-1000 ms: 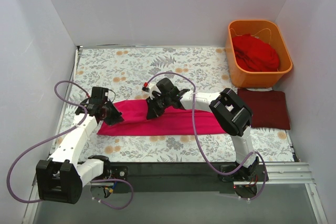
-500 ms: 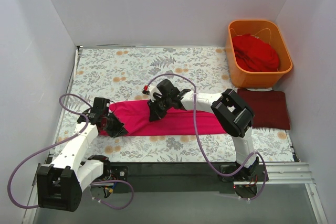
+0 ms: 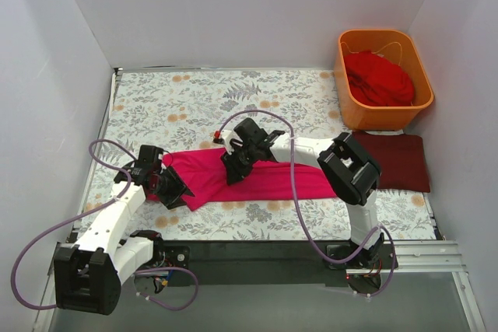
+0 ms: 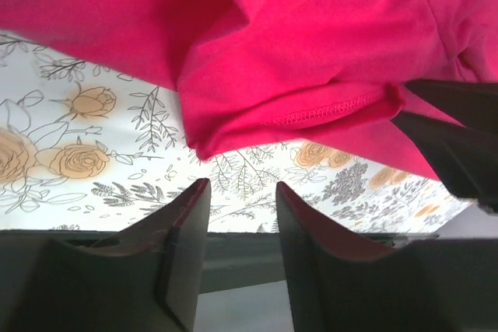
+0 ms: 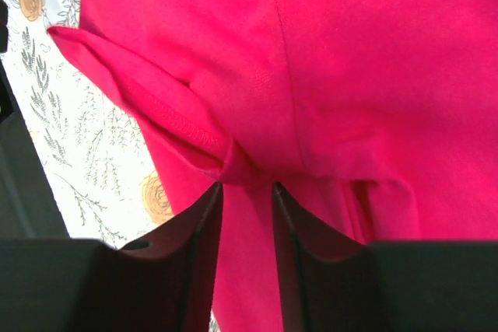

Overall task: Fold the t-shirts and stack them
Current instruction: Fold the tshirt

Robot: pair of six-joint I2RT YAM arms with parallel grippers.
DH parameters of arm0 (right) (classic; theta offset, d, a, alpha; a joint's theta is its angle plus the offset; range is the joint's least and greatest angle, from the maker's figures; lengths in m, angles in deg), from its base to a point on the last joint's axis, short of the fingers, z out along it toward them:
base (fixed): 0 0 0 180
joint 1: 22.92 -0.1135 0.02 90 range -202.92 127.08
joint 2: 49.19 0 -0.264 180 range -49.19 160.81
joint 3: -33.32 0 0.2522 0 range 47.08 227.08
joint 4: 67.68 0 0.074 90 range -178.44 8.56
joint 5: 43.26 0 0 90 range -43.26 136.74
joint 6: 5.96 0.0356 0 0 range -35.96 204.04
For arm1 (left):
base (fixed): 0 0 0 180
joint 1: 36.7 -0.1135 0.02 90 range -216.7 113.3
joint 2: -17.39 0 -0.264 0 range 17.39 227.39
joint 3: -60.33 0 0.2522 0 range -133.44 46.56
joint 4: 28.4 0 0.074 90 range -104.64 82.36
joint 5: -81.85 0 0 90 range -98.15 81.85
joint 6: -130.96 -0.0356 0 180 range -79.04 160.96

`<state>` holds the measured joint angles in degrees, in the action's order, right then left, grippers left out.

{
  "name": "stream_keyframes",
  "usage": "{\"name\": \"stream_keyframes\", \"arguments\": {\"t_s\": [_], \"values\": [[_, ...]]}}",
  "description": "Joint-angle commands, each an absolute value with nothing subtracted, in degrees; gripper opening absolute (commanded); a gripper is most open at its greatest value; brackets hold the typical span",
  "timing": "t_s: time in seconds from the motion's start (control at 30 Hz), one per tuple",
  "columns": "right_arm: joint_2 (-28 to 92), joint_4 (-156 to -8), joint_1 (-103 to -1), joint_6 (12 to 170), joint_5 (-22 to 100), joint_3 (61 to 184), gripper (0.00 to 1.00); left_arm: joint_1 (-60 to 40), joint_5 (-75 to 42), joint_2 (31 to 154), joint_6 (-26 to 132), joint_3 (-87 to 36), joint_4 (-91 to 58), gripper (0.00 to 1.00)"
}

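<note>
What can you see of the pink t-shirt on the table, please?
The pink t-shirt is a plain magenta tee of soft knit fabric, folded into a long band lying across the floral cloth. Its left end is loosely turned over, and a stitched hem shows there. The left gripper sits by that end, jaws parted with nothing between them. The right gripper is over the band's upper middle, jaws parted at a creased fold.

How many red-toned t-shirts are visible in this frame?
3: a magenta fabric tee mid-table, a folded maroon tee at right, scarlet fabric in the orange plastic tub; more may lie beneath.
</note>
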<state>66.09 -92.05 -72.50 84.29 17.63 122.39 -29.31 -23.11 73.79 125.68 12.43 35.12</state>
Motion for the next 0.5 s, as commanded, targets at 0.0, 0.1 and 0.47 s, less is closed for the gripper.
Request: {"name": "stream_keyframes", "arguments": {"t_s": [0.0, 0.1, 0.47], "values": [[59.28, -94.79, -72.67, 80.88, 20.97, 123.02, 0.39, -28.97, -20.64, 72.14, 126.12, 9.05, 37.21, 0.39], [54.71, -95.24, -71.53, 80.96, 25.37, 120.30, 0.43, -29.15, -11.08, 73.63, 126.21, 3.69, 38.36, 0.57], [39.14, -94.71, -47.81, 88.25, 32.75, 105.53, 0.47, -34.94, 8.55, 87.86, 125.77, -1.34, 25.45, 0.59]]}}
